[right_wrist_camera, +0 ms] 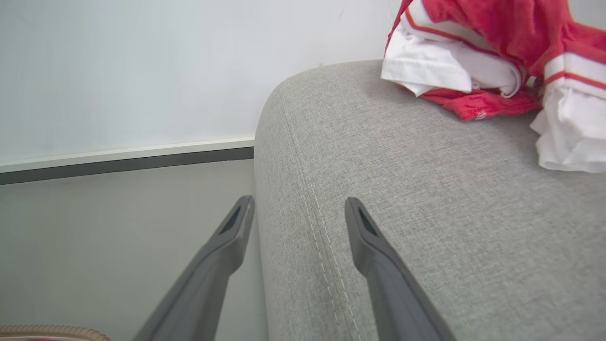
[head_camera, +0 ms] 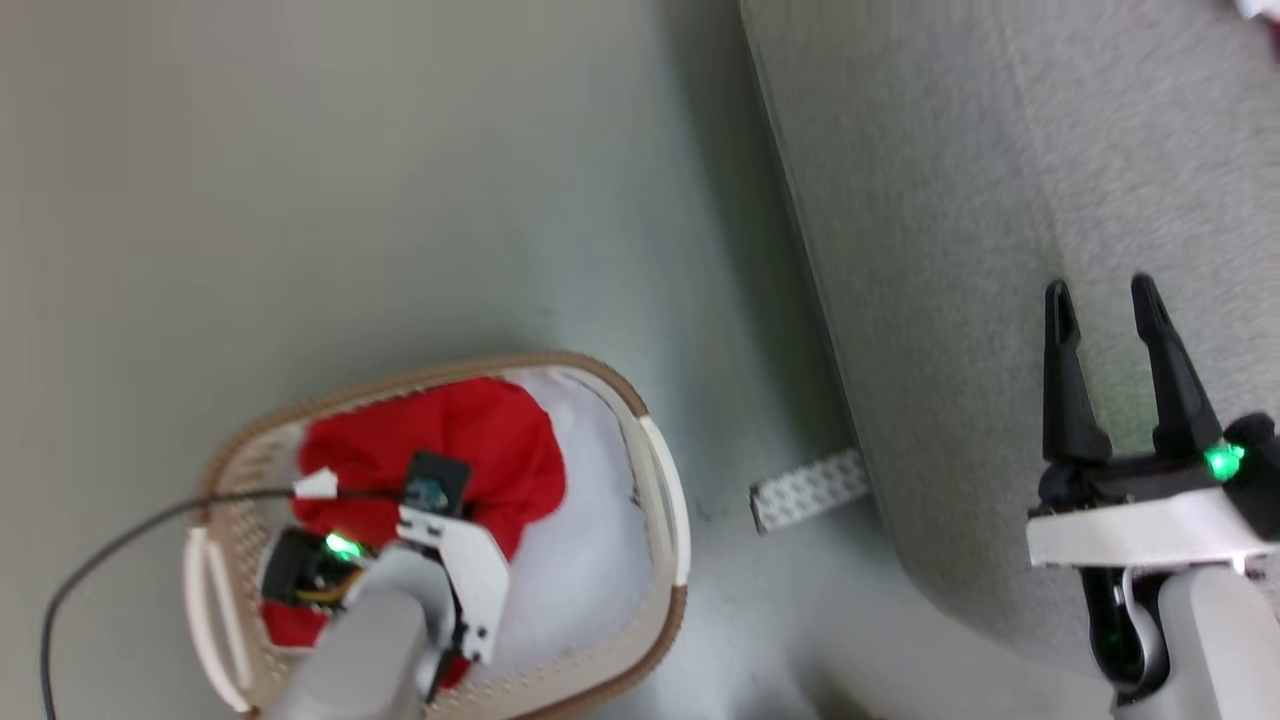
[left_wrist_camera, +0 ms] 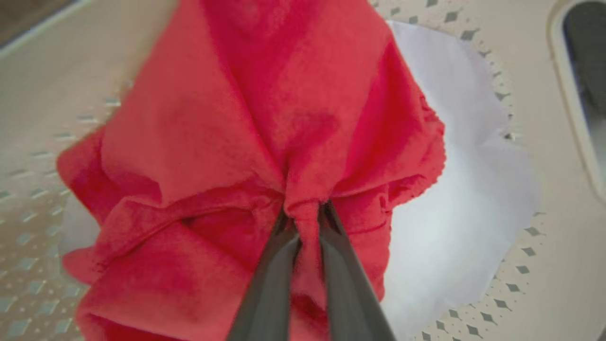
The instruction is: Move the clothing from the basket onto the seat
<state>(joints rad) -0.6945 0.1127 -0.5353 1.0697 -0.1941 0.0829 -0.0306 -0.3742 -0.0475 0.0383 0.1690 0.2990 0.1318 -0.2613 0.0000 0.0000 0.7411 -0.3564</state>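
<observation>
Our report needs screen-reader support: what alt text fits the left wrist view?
The left gripper is shut on a bunched fold of plain red clothing, which lies inside the white perforated basket on its pale lining.

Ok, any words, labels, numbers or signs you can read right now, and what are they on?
No readable text in these views.
Bright red and white-striped clothing on the grey woven-fabric seat: a tiny pale mark on a red fold, too small to read.
Small white tag on the black cable: blurred, nothing legible.
Plain red fabric garment in the white perforated plastic basket: no print visible.
</observation>
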